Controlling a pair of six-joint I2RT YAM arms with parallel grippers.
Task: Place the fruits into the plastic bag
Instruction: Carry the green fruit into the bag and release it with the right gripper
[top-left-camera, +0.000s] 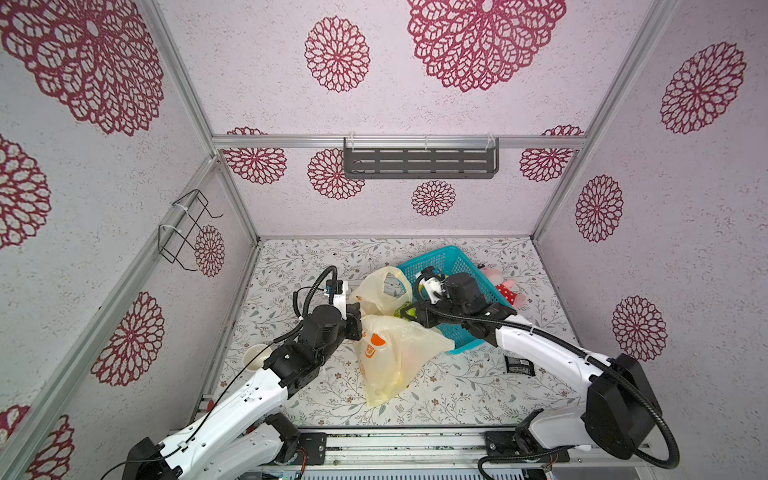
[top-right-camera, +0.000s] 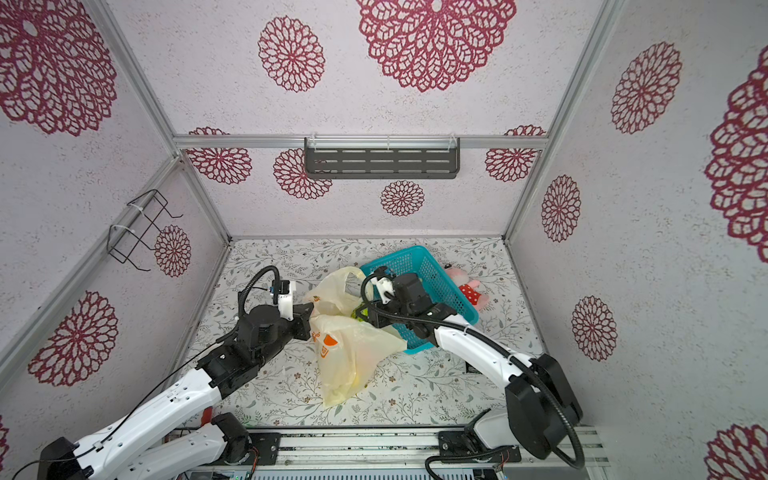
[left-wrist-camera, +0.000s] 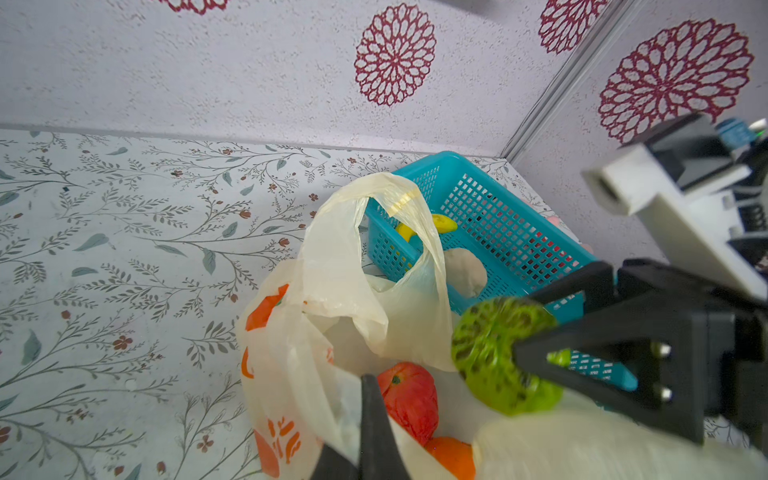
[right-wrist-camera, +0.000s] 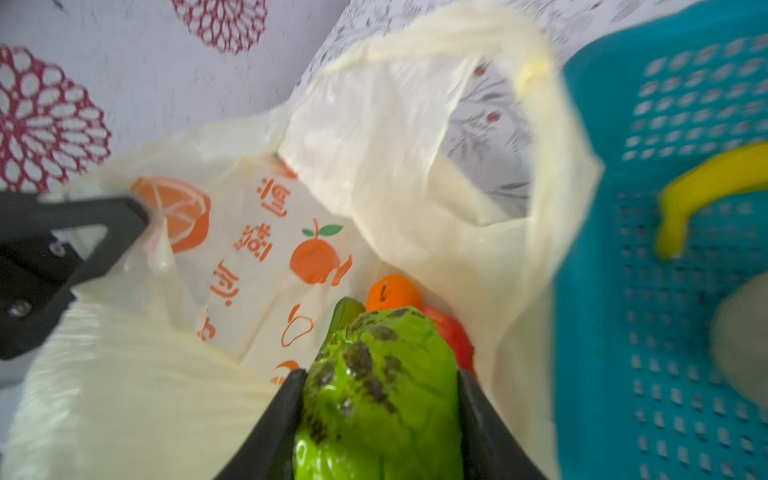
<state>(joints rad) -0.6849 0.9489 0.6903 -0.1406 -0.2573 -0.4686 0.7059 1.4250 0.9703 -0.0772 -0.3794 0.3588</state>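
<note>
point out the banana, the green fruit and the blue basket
banana (left-wrist-camera: 445, 224): left wrist view, on its visible yellow end.
green fruit (right-wrist-camera: 374, 374): right wrist view, middle of its bumpy skin.
blue basket (left-wrist-camera: 511, 232): left wrist view, on its mesh side wall.

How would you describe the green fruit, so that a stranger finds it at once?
Find the turquoise basket on the table; the plastic bag lies open against it. Over the bag's mouth the right gripper is shut on the green fruit: the only bumpy one, with dark blotches.
</note>
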